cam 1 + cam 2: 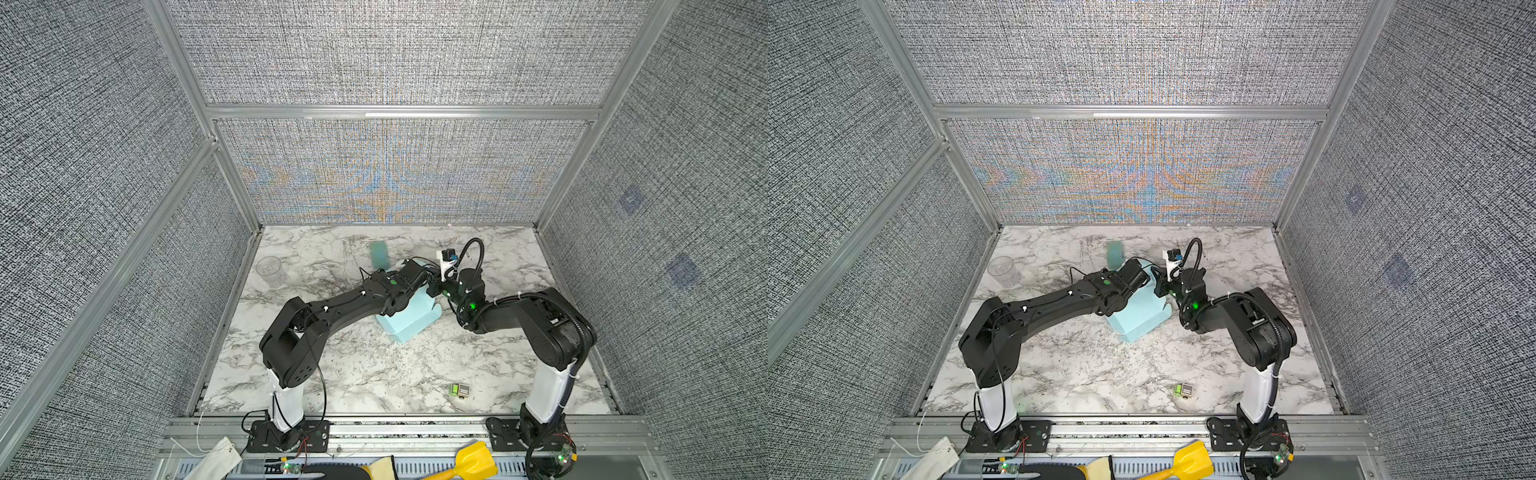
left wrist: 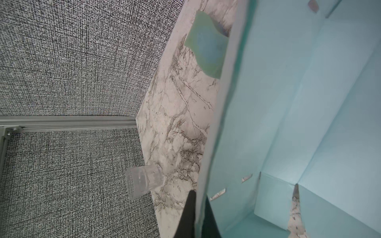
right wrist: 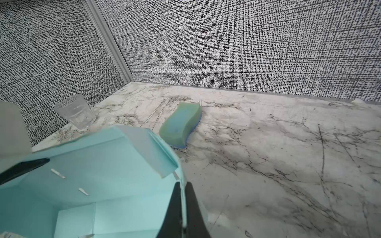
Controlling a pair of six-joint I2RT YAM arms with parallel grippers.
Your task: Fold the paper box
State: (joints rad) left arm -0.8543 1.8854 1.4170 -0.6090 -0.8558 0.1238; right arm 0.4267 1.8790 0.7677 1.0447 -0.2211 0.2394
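Black fingers (image 2: 187,218) clamp thin, pale blue cardboard.
Left wrist view: left gripper (image 2: 199,197) is closed on one smooth, creased wall of the paper box (image 2: 288,103). Right wrist view: right gripper (image 3: 183,185) pinches another wall; a wavy green sponge (image 3: 181,123) lies behind. In both top views the paper box (image 1: 409,322) stands mid-way on the marble-patterned table (image 1: 374,374).

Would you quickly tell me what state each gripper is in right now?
Left gripper: closed, pinching a wall of the paper box.
Right gripper: closed, pinching another wall of the paper box.
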